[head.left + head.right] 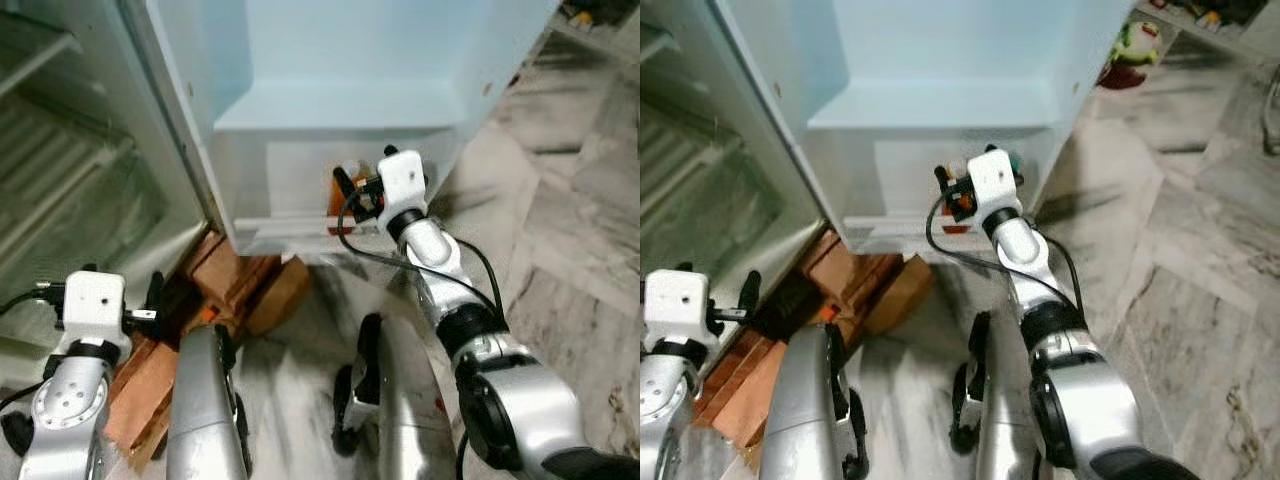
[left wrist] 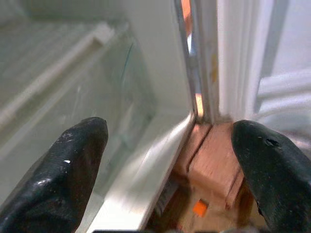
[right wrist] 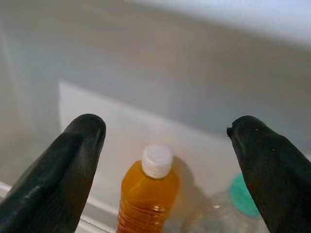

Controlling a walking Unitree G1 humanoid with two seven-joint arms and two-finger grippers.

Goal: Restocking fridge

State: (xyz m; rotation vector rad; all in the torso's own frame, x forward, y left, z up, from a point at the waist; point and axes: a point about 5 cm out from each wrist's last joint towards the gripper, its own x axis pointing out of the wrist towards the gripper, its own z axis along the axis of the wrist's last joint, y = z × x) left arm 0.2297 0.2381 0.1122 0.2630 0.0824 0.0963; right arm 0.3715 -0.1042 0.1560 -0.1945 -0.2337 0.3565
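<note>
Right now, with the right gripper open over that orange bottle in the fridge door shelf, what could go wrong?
1. The right gripper, fingers apart, hangs over the orange bottle. A clear bottle with a green cap stands close beside it, so one finger coming down could knock it.
2. The fridge door stands open with the arm reaching into its lower shelf; a bump could swing the door.
3. The left gripper, open, sits near the fridge edge and wooden blocks; turning may catch them.
</note>
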